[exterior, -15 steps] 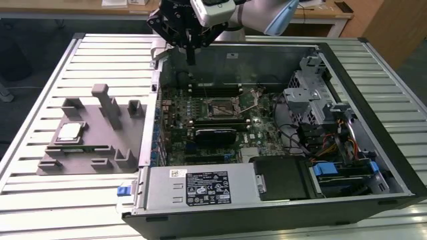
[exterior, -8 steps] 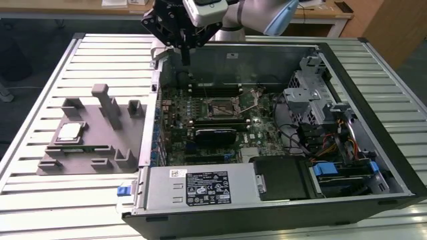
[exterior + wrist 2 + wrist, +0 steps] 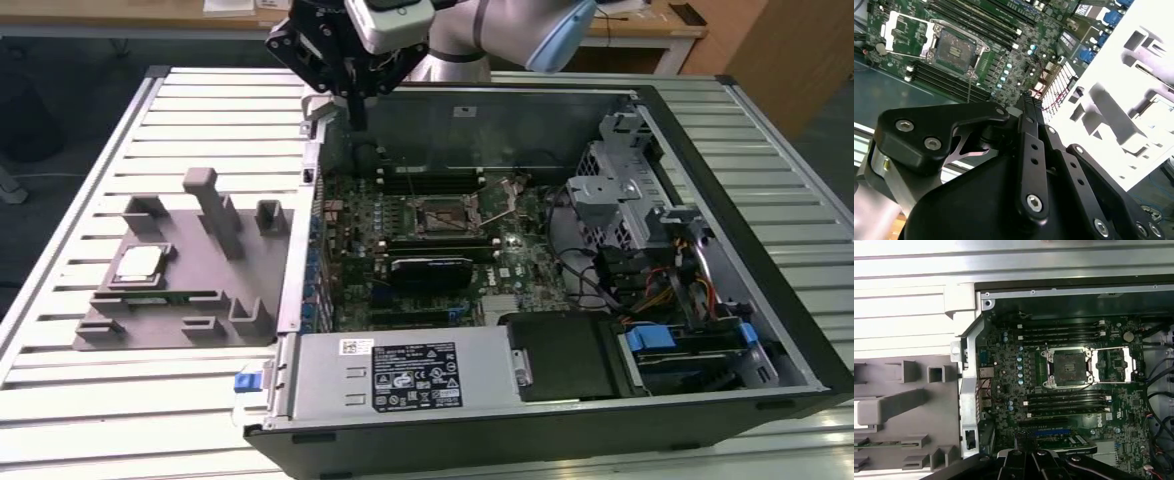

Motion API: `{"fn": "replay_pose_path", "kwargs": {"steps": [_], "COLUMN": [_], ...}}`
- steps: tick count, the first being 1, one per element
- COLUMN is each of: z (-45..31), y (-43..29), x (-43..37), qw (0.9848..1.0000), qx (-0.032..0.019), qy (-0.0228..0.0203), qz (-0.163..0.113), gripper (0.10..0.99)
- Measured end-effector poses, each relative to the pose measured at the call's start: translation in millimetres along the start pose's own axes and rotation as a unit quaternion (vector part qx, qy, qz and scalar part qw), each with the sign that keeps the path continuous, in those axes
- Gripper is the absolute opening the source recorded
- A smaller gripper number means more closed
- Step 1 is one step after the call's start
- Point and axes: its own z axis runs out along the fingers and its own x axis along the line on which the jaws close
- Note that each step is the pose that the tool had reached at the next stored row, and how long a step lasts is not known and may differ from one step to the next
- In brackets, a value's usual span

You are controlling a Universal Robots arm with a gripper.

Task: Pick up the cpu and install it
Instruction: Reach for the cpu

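The cpu [image 3: 140, 265], a small square chip with a silvery top, lies flat on the grey fixture tray [image 3: 174, 320] at the exterior view's left, outside the computer case. My gripper [image 3: 358, 120] hangs above the case's far left corner, well away from the cpu, its fingers shut together with nothing between them. The black-framed motherboard socket [image 3: 443, 212] sits mid-board with its metal load plate swung open. In both wrist views the socket [image 3: 956, 47] [image 3: 1069, 366] lies bare below the shut gripper [image 3: 1027, 98] [image 3: 1029, 455].
The open computer case [image 3: 747, 330] lies on a slatted metal table [image 3: 80, 150]. Memory slots [image 3: 1064, 330] flank the socket. A drive cage [image 3: 621, 200], cables and the power supply [image 3: 400, 375] fill the case's right and near side. Upright posts [image 3: 207, 200] stand on the tray.
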Motion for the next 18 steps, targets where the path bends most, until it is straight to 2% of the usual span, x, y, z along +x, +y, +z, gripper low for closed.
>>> {"fn": "replay_pose_path", "kwargs": {"steps": [18], "z": [-0.4], "y": [-1.9], "x": [24.8], "qw": [1.0], "qx": [0.0001], "qy": [0.0], "qz": [0.0], "gripper": [0.106]}}
